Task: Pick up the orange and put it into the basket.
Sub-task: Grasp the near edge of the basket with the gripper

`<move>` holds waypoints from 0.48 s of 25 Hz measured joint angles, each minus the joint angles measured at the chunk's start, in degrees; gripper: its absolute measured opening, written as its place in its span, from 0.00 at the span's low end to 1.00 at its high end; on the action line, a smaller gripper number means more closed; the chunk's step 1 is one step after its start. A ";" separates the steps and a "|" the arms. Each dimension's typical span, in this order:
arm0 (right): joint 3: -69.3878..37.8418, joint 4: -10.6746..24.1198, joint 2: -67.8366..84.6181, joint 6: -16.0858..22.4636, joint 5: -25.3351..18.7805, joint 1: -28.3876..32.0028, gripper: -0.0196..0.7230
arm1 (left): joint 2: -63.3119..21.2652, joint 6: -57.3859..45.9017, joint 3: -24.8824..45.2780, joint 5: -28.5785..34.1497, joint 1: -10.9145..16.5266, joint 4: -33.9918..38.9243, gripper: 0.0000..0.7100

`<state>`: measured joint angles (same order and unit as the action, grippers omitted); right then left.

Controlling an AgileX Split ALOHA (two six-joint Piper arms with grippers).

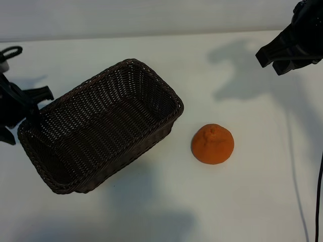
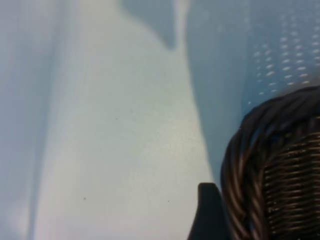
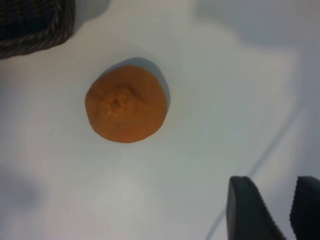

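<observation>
Both grippers empty: left gripper (image 1: pixel 20 108) open at basket (image 1: pixel 101 126) corner; right gripper (image 1: pixel 285 55) part-open, should widen and descend centred over orange (image 1: pixel 212 144).

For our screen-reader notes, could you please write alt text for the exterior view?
An orange sits on a white table, just right of an empty brown wicker basket. The left hand is at the basket's left end; the right hand hangs at upper right.
</observation>
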<state>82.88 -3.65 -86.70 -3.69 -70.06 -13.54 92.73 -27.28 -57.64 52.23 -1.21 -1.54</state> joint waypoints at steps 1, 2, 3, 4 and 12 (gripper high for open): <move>0.00 0.00 0.00 0.00 0.00 0.00 0.37 | 0.00 0.00 0.74 -0.63 0.00 0.00 0.79; 0.00 0.00 0.00 0.00 0.00 0.00 0.37 | 0.00 0.00 1.53 -1.35 0.00 0.00 0.79; 0.00 0.00 0.00 0.00 0.00 0.00 0.37 | 0.00 0.00 2.17 -1.95 0.00 0.00 0.79; 0.00 0.00 0.00 0.00 0.00 0.00 0.37 | 0.00 0.00 3.09 -2.86 0.00 -0.03 0.79; 0.00 0.00 0.00 0.00 0.00 0.00 0.37 | 0.00 -0.15 11.79 -15.06 0.00 -2.03 0.79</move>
<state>82.88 -3.65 -86.70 -3.69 -70.06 -13.54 92.73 -27.43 -45.86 37.17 -1.21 -3.58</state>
